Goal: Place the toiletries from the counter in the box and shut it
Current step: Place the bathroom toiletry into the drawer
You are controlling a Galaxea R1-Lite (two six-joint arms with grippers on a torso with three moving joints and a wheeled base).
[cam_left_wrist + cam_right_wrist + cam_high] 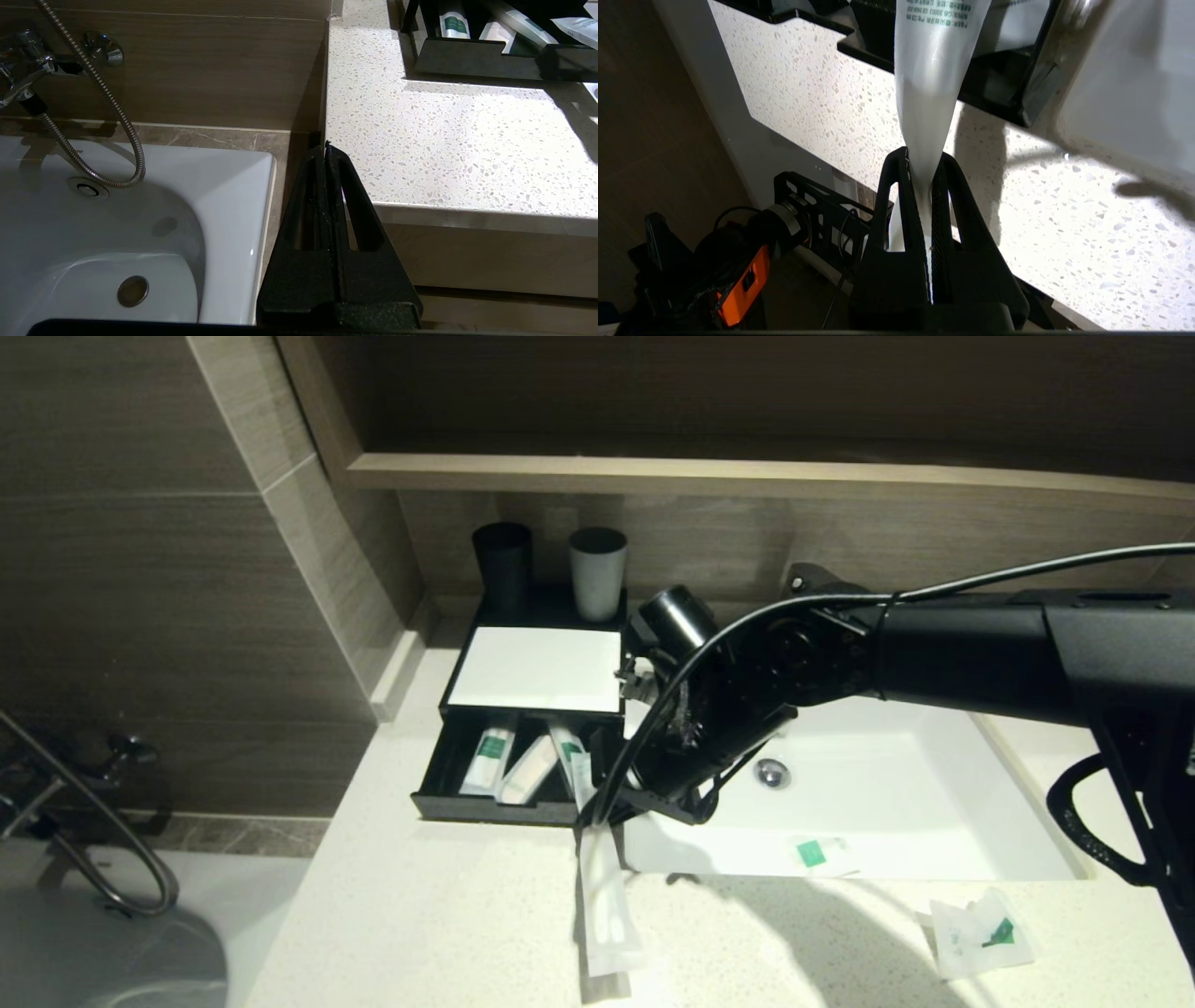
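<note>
Counter (pixel 448 915): R gripper (pixel 922 163) pinching long packet (pixel 931 70) by open box (pixel 504 798).

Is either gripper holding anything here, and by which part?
The right gripper pinches one end of a long thin packet. The left gripper is shut on nothing.

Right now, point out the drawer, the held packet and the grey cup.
drawer (pixel 485 808): head view, front wall.
held packet (pixel 931 70): right wrist view, printed upper part.
grey cup (pixel 597 574): head view, side wall.
</note>
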